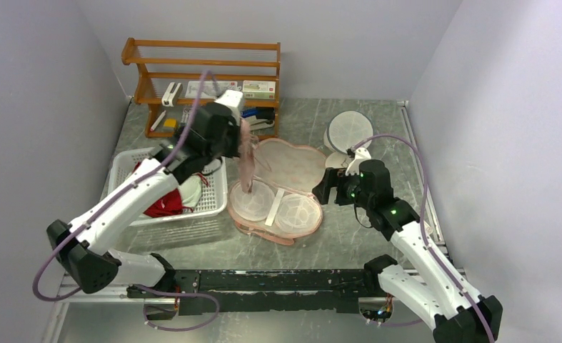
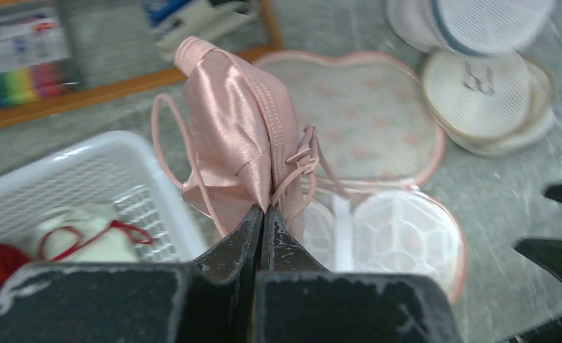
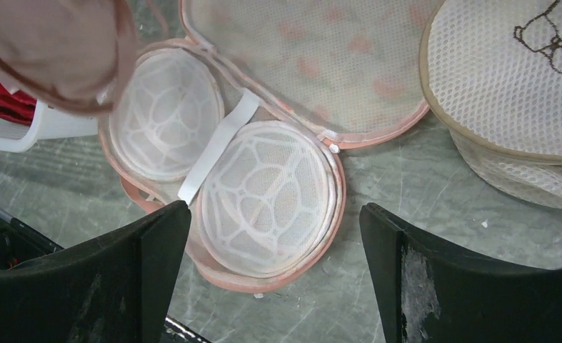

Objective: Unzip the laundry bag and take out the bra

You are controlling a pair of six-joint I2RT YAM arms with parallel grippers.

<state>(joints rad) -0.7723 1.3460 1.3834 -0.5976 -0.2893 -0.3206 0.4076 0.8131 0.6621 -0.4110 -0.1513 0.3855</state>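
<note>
The laundry bag lies open like a clamshell on the marble-patterned table. Its printed lid is folded back away from the arms, and the base shows two white mesh domes with a white strap between them. Its long axis runs left to right across the table, the right lobe slightly nearer the arms. It looks light and floppy apart from the sprung domes.

The bra is out of the bag. It hangs above the left lobe, beside the white basket. It is folded cup to cup, with its long axis vertical and thin straps looping loose. Whether its lower end touches the dome is unclear. The satin reads as light, limp and slippery, so a pinch on the stitched band edge likely holds best.

The left gripper is clamped on the upper end of the bra. The right gripper hovers near the right lobe, fingers spread wide and holding nothing.
</note>
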